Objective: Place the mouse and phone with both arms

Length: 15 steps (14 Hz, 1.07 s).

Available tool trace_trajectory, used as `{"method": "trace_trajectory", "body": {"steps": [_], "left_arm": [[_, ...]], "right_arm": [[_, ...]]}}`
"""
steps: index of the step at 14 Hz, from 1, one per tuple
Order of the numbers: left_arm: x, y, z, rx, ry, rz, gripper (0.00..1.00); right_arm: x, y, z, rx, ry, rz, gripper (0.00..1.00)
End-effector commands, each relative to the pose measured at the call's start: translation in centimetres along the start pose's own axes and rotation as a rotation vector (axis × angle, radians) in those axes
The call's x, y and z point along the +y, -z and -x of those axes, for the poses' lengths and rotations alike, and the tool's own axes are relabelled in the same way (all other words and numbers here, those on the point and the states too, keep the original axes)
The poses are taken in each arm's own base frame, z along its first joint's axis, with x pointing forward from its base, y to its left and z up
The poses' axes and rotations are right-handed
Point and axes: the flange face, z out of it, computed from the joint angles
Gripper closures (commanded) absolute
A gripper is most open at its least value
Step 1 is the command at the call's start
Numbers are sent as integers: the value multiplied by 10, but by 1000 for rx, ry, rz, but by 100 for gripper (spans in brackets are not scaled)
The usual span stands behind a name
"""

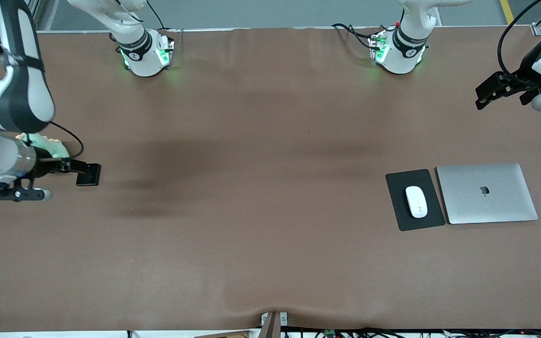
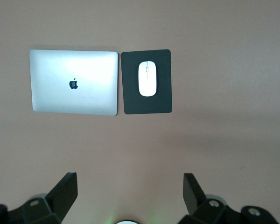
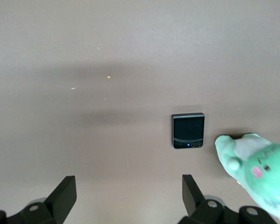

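Brown tabletop point(image 1: 261, 141). Mouse point(image 1: 416, 202): white, on dark mouse pad point(image 1: 399, 180), beside closed silver laptop point(image 1: 486, 206) bearing apple logo. Phone point(image 1: 89, 174): black, mid-left of frame, below right gripper point(image 3: 128, 191), fingers apart; arm partly hides green plush toy point(image 1: 47, 143). Left gripper point(image 2: 130, 189), upper right and cut off, fingers apart.

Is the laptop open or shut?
Shut: the silver laptop lies flat beside the mouse pad, lid logo up.
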Motion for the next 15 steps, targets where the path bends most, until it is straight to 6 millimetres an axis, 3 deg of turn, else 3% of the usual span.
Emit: {"method": "trace_trajectory", "body": {"steps": [1, 4, 6, 9, 11, 15], "left_arm": [[-2, 5, 6, -5, -10, 20, 0], [-1, 5, 6, -6, -13, 18, 0], [3, 5, 6, -6, -19, 17, 0], [7, 8, 6, 0, -26, 18, 0], [6, 7, 6, -1, -25, 18, 0], [5, 7, 5, 1, -31, 17, 0]], "right_arm": [[-28, 61, 36, 60, 18, -35, 0], [-68, 98, 63, 97, 82, -107, 0], [-82, 115, 68, 108, 107, -76, 0], [-64, 146, 83, 60, 90, -29, 0], [-48, 148, 86, 45, 62, -22, 0], [-42, 150, 87, 50, 51, 26, 0]]}}
